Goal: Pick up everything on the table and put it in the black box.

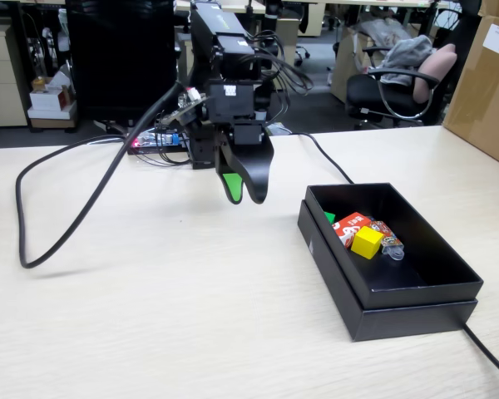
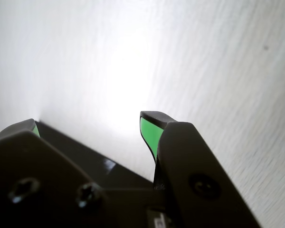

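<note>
1. Fixed view: the gripper [image 1: 248, 189] hangs above the bench [image 1: 150, 316], holding nothing; at its 4 o'clock the black box [image 1: 416, 291] holds the yellow cube [image 1: 367, 242], red carton [image 1: 352, 227], green cube [image 1: 329, 217] and orange packet [image 1: 387, 237]
2. Wrist view: jaws spread, bare bench [image 2: 180, 57] between green-padded fingertips [image 2: 149, 130]

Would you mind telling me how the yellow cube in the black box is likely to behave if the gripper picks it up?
The yellow cube looks small and flat-faced, so it probably won't roll and is likely light. Its smooth faces might slip slightly. It lies against the red carton inside the black box, so neighbours may shift when it lifts.
</note>
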Robot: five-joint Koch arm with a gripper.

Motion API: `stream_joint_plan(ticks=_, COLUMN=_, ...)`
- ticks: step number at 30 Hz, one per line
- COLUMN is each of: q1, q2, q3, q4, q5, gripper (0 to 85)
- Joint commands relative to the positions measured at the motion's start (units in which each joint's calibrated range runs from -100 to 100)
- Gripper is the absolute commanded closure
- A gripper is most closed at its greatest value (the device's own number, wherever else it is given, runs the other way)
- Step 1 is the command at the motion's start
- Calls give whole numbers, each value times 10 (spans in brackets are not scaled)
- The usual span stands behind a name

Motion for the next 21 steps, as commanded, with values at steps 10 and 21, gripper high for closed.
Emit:
stream_joint_plan(ticks=10, q1=15, q2=-164, q3=-203, q4=128, q5=25, gripper=363)
stream_joint_plan(ticks=21, q1=18, q2=-197, q3=-401, q4=354, q5=42, gripper=356)
